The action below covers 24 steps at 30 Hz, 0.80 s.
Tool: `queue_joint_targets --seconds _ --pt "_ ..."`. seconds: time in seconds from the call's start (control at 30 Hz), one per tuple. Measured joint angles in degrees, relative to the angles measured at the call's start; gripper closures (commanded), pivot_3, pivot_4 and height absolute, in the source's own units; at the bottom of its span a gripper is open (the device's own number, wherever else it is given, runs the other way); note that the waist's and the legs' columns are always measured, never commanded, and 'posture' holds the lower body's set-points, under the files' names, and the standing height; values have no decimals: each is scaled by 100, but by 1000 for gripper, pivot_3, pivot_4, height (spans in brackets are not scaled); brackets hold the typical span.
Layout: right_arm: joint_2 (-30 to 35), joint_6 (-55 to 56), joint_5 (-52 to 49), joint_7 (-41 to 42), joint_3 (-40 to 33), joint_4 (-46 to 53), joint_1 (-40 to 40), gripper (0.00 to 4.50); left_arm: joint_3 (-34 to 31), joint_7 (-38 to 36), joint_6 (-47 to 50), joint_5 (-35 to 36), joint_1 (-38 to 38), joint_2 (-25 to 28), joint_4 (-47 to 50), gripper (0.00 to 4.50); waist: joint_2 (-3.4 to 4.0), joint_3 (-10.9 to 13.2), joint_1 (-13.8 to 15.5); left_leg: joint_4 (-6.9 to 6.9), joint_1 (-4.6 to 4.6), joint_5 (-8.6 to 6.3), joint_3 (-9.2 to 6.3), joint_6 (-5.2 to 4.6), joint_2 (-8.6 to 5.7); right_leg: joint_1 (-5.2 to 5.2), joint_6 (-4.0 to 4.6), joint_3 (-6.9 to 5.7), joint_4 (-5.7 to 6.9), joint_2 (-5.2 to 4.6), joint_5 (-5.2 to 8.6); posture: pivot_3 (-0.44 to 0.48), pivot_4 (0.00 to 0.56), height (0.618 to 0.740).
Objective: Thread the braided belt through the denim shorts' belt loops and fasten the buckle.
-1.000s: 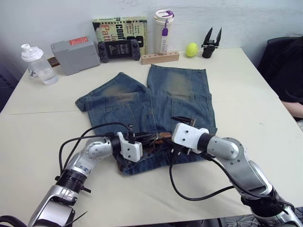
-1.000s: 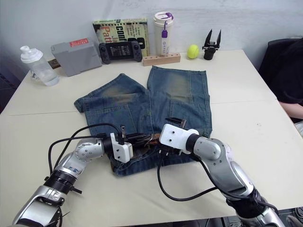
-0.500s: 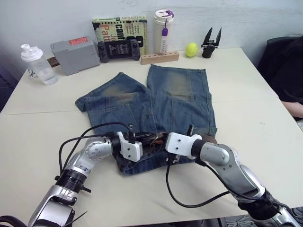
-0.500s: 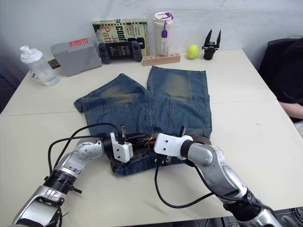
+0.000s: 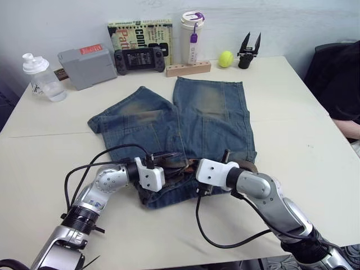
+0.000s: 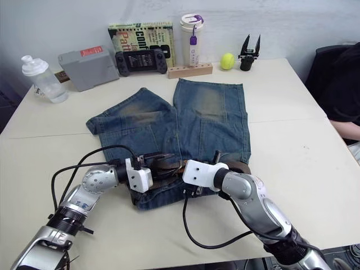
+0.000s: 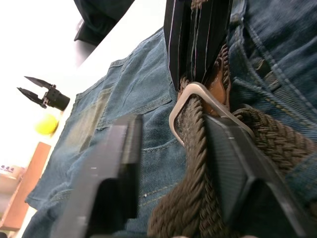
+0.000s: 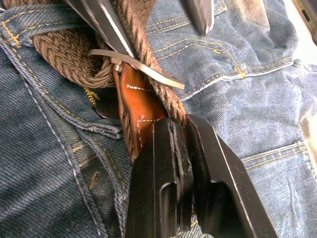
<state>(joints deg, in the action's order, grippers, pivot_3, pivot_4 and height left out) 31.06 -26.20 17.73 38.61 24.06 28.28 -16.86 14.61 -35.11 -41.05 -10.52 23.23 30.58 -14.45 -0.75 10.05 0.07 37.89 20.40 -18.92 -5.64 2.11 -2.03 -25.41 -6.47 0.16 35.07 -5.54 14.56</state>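
Both grippers at buckle (image 7: 195,106) – right gripper (image 8: 181,144) pinching braided belt (image 8: 143,106)

Most of the braided belt (image 5: 179,166) at the waistband is hidden by both wrist housings.

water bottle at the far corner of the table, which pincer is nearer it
Left. The left pincer lies over the denim shorts waistband on the water bottle side of the table; the right pincer sits just beyond it, farther from the bottle.

Braided belt (image 7: 190,148) (not yet buckled) on denim shorts (image 5: 211,107)
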Motion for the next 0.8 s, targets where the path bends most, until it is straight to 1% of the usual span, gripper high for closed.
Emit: queue_joint_targets --seconds 0.07,0.13,0.2,0.23,0.27,0.3,0.33,0.37,0.4,0.43,0.47,0.5,0.57,0.63,0.7,0.77,0.8 --pt "-7 0 5 0 3 0 9 4500 -34 -79 141 163 -141 112 167 1715 0 0 -11 0 0 0 0 0 1 0 0 0 0 0 0 0 150 705" --pt "-32 -6 19 -31 4 -1 33 4500 -229 -570 706 950 -836 659 874 1715 2 1 -61 -3 -4 -3 -2 1 9 -3 5 11 1 10 3 0 150 705" --pt "-32 -5 19 -45 3 -4 57 4500 -371 -817 1208 1490 -1128 848 1182 1715 6 4 -37 -4 -4 -14 -6 -18 9 -3 6 8 2 10 3 0 150 705" --pt "-50 -6 19 -47 5 -6 50 4500 -458 -954 1614 1835 -1266 916 1418 1715 5 4 -29 -2 -3 -16 -5 -23 7 -2 6 8 2 8 3 0 150 705" --pt "-60 -5 20 -52 4 1 60 4500 -531 -1057 1995 2205 -1427 1047 1655 1715 4 4 -30 -1 -3 -18 -5 -25 8 -2 6 10 1 8 3 0 150 705" --pt "-73 -10 24 -62 4 -2 61 4500 -681 -1211 2537 2720 -1635 1235 1931 1715 4 5 -32 -1 -2 -18 -6 -26 8 -3 6 10 1 8 3 0 150 705" --pt "-72 -13 27 -68 -4 -8 66 4500 -802 -1325 2939 3065 -1764 1372 2101 2249 5 5 -34 -1 -3 -19 -5 -27 8 -2 7 10 1 9 4 0 150 705" --pt "-71 -16 34 -76 -9 -19 66 4500 -921 -1388 3277 3322 -1810 1429 2196 2478 10 8 -31 -1 -4 -19 -5 -27 7 -3 7 10 2 9 4 0 150 705" --pt "-71 -16 37 -81 -10 -22 64 4500 -1061 -1464 3743 3698 -1939 1463 2402 2799 10 8 -29 -1 -4 -19 -6 -27 7 -2 8 8 2 9 4 0 150 705" --pt "-71 -16 40 -85 -12 -23 65 4500 -1101 -1528 4001 3898 -2011 1473 2503 3244 10 8 -27 -1 -3 -19 -5 -27 6 -2 8 9 2 8 4 0 150 705" --pt "-71 -16 40 -86 -12 -23 66 4500 -1106 -1552 4079 3964 -2032 1474 2523 3427 10 8 -27 -1 -3 -19 -5 -27 5 -2 8 10 1 8 4 0 150 705" --pt "-71 -16 40 -86 -12 -23 66 4500 -1138 -1656 4428 4215 -2122 1477 2587 3962 10 8 -28 -1 -4 -19 -5 -27 6 -2 8 10 2 8 4 0 150 705" --pt "-71 -16 40 -86 -12 -23 69 4500 -1158 -1740 4818 4420 -2166 1481 2702 4468 10 8 -28 -1 -4 -19 -6 -27 7 -2 9 9 2 9 5 0 150 705" --pt "-71 -18 40 -86 -12 -22 74 4500 -1160 -1802 5191 4504 -2165 1489 2814 4468 10 8 -27 -1 -4 -19 -5 -27 6 -2 9 10 2 9 5 0 150 705" --pt "-71 -19 40 -86 -12 -18 94 4500 -1160 -1805 5336 4463 -2159 1455 2825 4468 10 8 -26 -1 -4 -19 -5 -27 5 -2 10 10 2 9 5 0 150 705" --pt "-71 -22 42 -86 -12 -7 110 4500 -1130 -1825 5376 4339 -2156 1424 2825 4468 10 8 -24 -1 -4 -19 -5 -27 5 -2 10 9 2 9 6 0 150 705" --pt "-66 -25 43 -87 -30 25 153 4500 -1081 -1884 5364 4160 -2155 1435 2828 4468 10 8 -23 -1 -4 -19 -5 -26 5 -2 11 10 2 9 6 0 150 705"
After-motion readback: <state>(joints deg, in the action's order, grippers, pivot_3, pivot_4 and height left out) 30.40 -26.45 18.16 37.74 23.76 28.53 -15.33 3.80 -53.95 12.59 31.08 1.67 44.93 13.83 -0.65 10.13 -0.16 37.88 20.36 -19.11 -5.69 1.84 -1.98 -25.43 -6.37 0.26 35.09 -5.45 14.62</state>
